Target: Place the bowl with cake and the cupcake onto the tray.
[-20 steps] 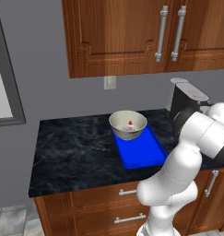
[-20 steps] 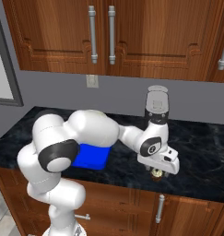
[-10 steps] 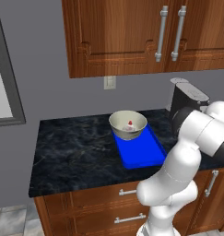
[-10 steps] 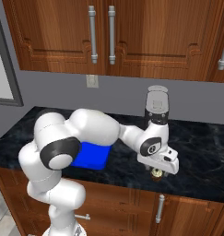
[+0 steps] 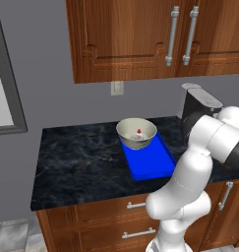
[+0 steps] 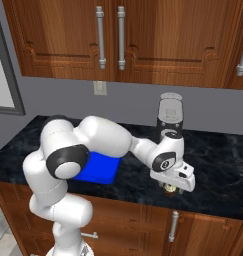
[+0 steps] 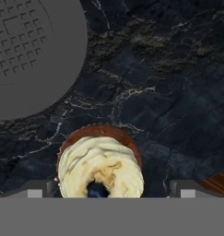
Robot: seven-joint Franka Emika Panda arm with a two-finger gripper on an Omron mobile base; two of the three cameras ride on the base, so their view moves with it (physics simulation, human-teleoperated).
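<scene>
The cream bowl (image 5: 136, 134) stands on the far end of the blue tray (image 5: 149, 165), with the small white-pink cake (image 5: 138, 132) inside it. In the right base view a corner of the tray (image 6: 95, 168) shows behind the arm, which hides the bowl. The brown cupcake (image 7: 100, 167) with its pale swirled top sits on the dark counter, right of the tray. My gripper (image 7: 110, 190) hangs straight over it, open, one fingertip (image 7: 38, 189) on each side and apart from it. From the right base view the gripper (image 6: 171, 187) is low over the cupcake (image 6: 171, 189), near the counter's front edge.
A dark coffee machine (image 6: 170, 114) stands at the back of the counter just behind the gripper; its round grey base (image 7: 26, 55) lies close to the cupcake. Wooden wall cabinets (image 5: 155, 34) hang above. The black marble counter (image 5: 76, 162) stretches left of the tray.
</scene>
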